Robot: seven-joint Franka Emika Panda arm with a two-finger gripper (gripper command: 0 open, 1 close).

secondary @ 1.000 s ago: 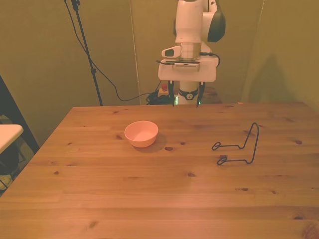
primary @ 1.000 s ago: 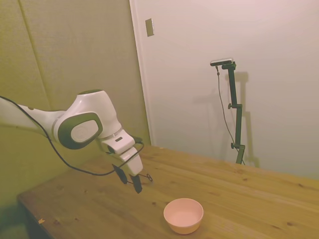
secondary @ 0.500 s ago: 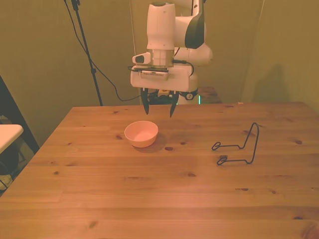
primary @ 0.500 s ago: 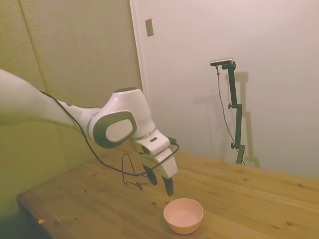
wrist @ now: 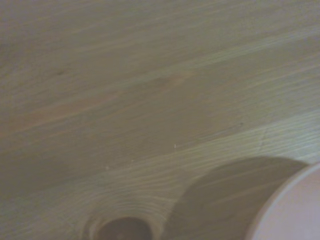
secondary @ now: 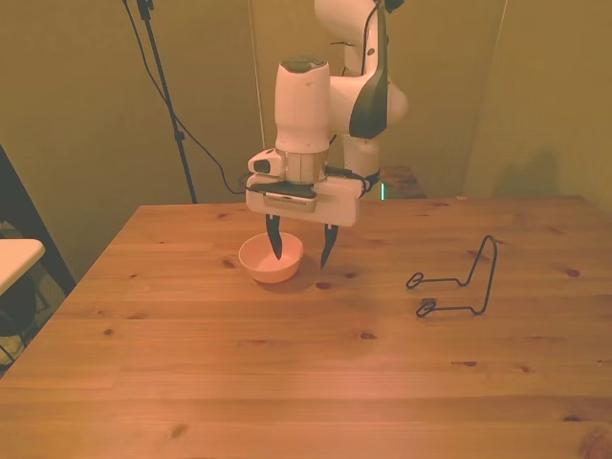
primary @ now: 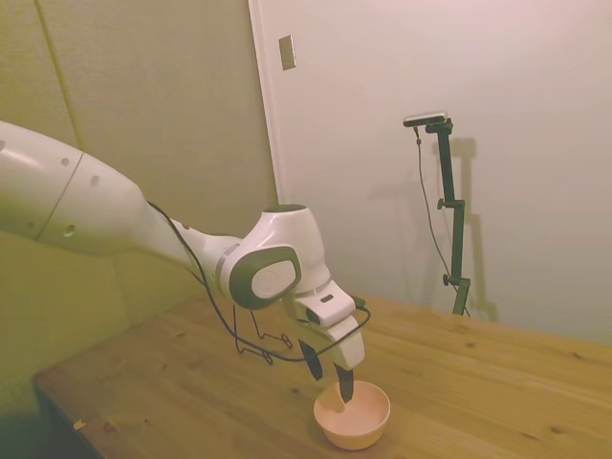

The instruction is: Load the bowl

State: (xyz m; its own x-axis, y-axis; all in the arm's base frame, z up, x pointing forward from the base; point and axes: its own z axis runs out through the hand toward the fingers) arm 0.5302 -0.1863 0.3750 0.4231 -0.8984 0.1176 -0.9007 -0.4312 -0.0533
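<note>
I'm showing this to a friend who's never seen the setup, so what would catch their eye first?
First, the white arm's open gripper coming down at the pink bowl on the wooden table, one finger over the bowl's inside and the other outside its rim. Next, the thin black wire rack, which stands alone toward the front view's right, well apart from the bowl.

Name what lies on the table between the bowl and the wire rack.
Only bare wood: in the front view, nothing lies between the bowl and the wire rack.
</note>
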